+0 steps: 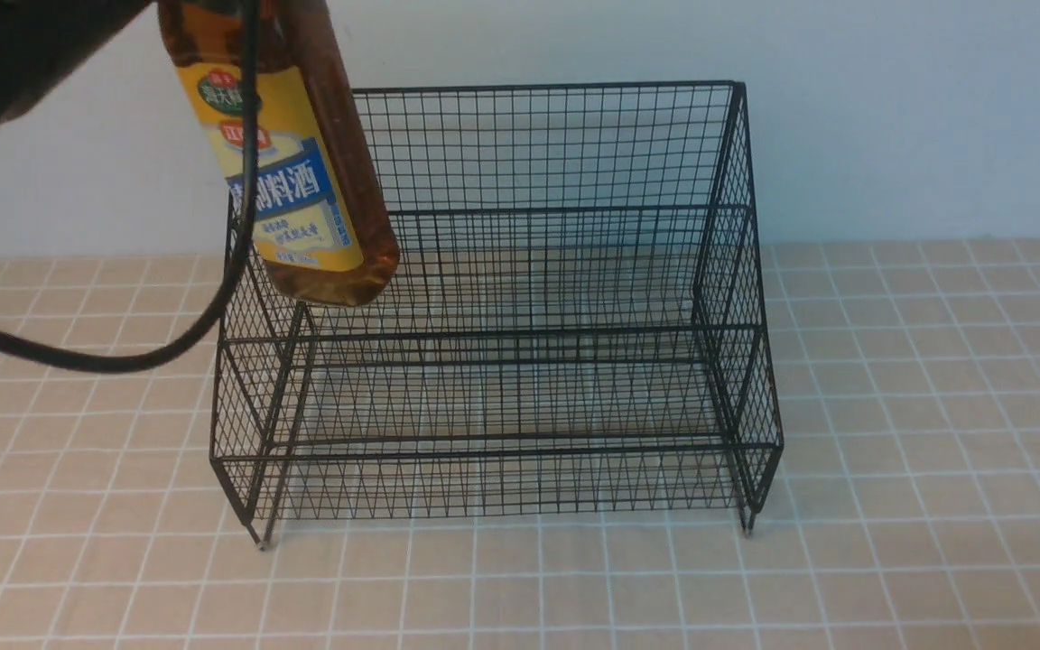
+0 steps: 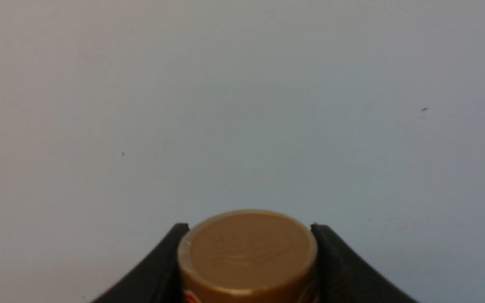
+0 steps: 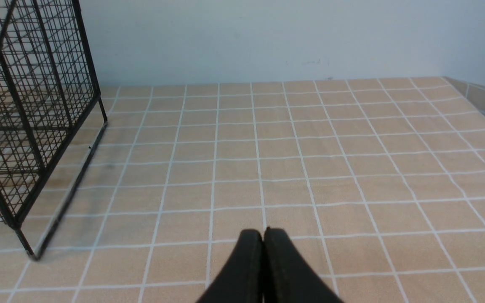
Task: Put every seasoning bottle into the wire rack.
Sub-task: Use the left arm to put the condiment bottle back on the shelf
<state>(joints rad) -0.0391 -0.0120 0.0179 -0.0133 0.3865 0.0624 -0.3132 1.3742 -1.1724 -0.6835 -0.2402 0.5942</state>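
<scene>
Bottle carry in hand: tall clear plastic seasoning bottle of amber liquid with yellow, blue-banded label is up in the air at the robot's left, in front of the left end of the black wire-mesh two-tier rack. Bottle leans, its base nearer the rack's middle than its upper part; top cut off in front view. Left wrist view shows the round gold screw cap between the left jaws, closed on the bottle's top end, one dark finger against each side. Black cable hangs across the front view, partly over the label. Right jaws: together, nothing between them, over the beige tiled tabletop, rack off to one side, so right arm seems to have no part in this step. No bottle in the rack; it stands on the tabletop near the pale wall, tiers bare. Task looks about midway: pick done, placing not. Next move, by my read: bring the bottle over a tier, likely toward the left end, straighten it, lower it behind the front rail till the base sits on the mesh, only then release. Which tier is meant, cannot tell. Risk: base catching a rail, or bottle tipping if let go while leaning. Smooth plastic may swing under a top-end grip, so go down slowly.
</scene>
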